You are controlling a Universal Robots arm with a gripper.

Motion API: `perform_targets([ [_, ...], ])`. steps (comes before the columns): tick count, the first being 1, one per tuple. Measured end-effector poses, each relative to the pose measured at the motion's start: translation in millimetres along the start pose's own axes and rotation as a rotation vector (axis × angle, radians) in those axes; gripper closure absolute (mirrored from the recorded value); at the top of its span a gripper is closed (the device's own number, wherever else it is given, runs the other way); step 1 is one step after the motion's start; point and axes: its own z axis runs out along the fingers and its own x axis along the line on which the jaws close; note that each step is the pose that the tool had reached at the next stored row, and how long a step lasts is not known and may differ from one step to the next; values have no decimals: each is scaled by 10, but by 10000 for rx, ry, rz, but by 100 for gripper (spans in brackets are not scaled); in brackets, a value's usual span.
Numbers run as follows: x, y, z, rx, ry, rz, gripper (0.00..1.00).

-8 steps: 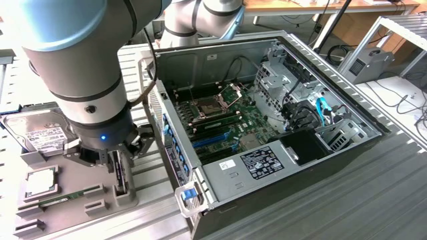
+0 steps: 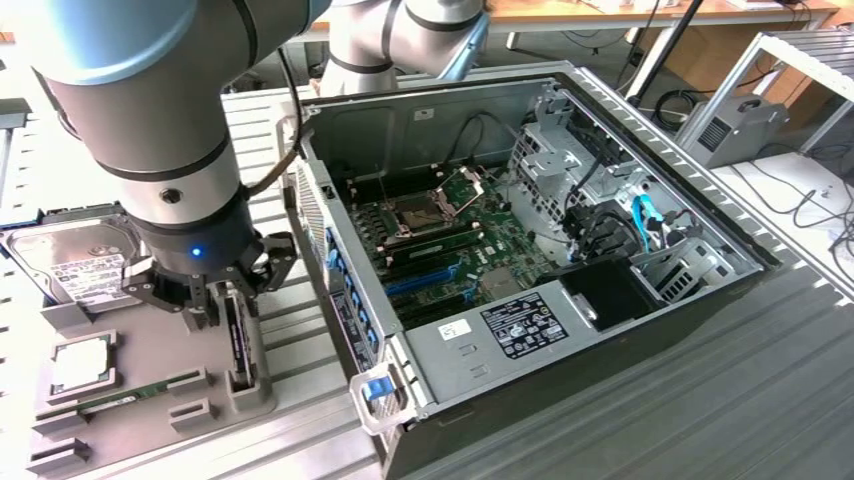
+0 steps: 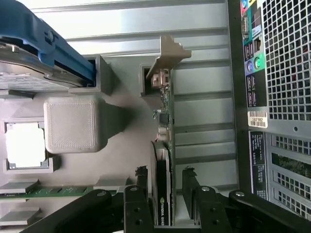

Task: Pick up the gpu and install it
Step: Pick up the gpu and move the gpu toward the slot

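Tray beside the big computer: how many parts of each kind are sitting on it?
hard drive: 1
processor chip: 1
memory stick: 1
gpu: 1
Total on the tray: 4

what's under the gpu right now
The gpu stands on edge in a grey slotted holder on the parts tray. Its lower edge is sunk in the slot and hidden. The open end effector straddles it.
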Motion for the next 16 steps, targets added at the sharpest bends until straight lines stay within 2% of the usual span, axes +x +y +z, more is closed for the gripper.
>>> perform_targets([
  [9,59,115,84,-1,-1,0,58],
  [16,75,122,136,1,2,0,58],
])
